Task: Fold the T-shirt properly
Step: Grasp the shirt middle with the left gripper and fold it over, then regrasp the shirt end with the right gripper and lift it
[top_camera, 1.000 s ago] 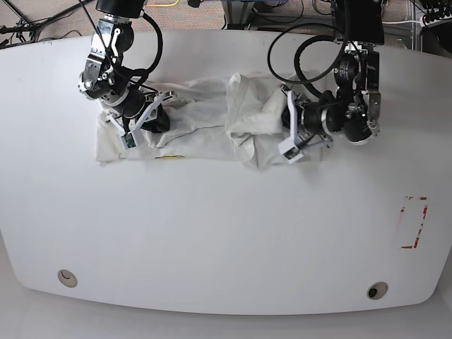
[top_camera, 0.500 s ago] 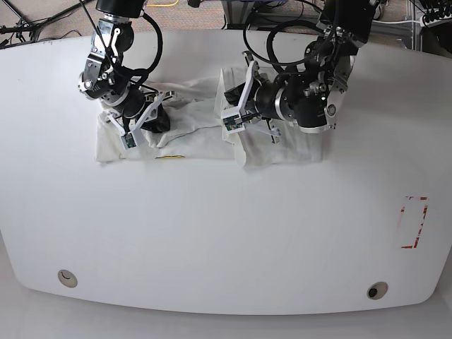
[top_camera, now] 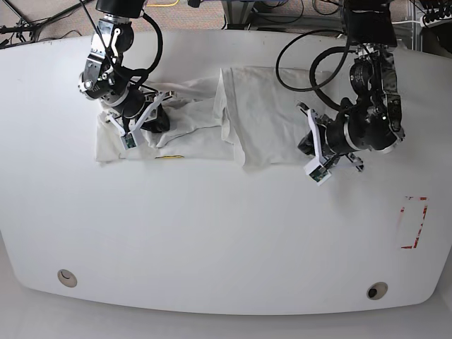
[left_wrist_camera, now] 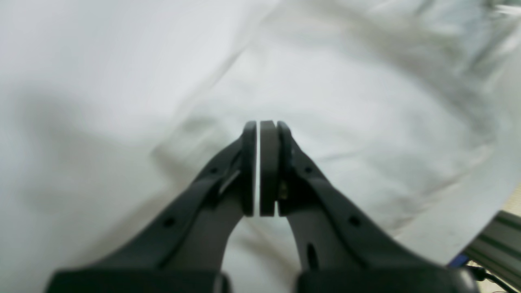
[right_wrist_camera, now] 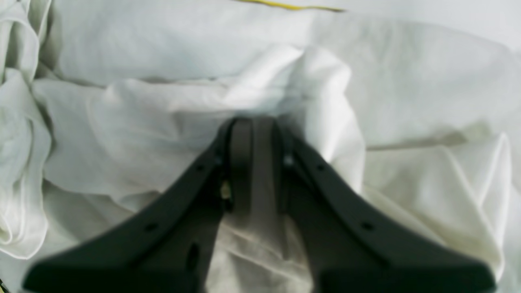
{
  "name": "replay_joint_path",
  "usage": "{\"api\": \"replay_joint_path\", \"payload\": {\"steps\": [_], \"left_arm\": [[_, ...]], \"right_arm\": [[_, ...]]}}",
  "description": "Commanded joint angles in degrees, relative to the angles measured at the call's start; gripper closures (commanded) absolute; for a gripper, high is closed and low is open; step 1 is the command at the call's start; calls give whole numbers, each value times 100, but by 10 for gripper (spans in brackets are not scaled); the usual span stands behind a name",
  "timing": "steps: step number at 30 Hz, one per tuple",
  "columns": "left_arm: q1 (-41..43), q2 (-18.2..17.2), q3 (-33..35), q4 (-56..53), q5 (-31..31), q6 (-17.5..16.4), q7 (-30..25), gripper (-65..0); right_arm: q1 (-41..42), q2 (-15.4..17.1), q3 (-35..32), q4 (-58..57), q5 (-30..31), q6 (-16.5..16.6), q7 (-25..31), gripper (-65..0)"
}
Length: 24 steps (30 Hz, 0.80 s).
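The white T-shirt (top_camera: 261,106) lies wrinkled across the back of the table. Its right part is spread fairly flat and its left part is bunched. A thin yellow strip of print (top_camera: 169,157) shows at its front edge. My right gripper (top_camera: 157,121) rests on the bunched left part. In the right wrist view it (right_wrist_camera: 254,122) is shut on a fold of the T-shirt (right_wrist_camera: 163,61). My left gripper (top_camera: 305,145) is at the shirt's right edge. In the left wrist view it (left_wrist_camera: 260,124) hangs shut over blurred cloth (left_wrist_camera: 366,101), with nothing seen between the pads.
The white table (top_camera: 212,233) has a red dashed rectangle (top_camera: 414,222) at its right and two round holes (top_camera: 67,277) (top_camera: 376,290) near the front edge. Cables and frames stand behind the back edge. A metal rail (left_wrist_camera: 500,236) shows past the table edge.
My left arm has swung from over the shirt's middle back to its right edge, and the shirt's right part now lies spread out flatter. The right arm has not moved.
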Motion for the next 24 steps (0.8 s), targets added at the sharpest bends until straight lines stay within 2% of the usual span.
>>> {"api": "replay_joint_path", "payload": {"steps": [1, 8, 14, 16, 19, 22, 24], "left_arm": [[-36, 3, -25, -93, -5, -8, -267, 0], [386, -129, -131, -277, 198, -8, -557, 0], [571, -155, -122, -708, 198, -8, -847, 0], [624, -164, -122, -937, 198, -8, -979, 0], [668, -260, -122, -1227, 198, -8, -1173, 0], [703, -357, -69, -1438, 198, -8, -1313, 0], [703, -366, -34, -1499, 198, -8, -1313, 0]], "right_arm": [[51, 24, 6, 197, -9, 8, -28, -95], [174, 16, 6, 355, 35, 8, -379, -95], [280, 7, 32, 434, 53, 8, -450, -105], [306, 7, 32, 514, 53, 8, -485, -144], [412, 7, 41, 672, 123, 8, -652, -238], [500, 7, 76, 804, 466, 8, -854, -344], [535, 24, 173, 856, 712, 8, -986, -384]]}}
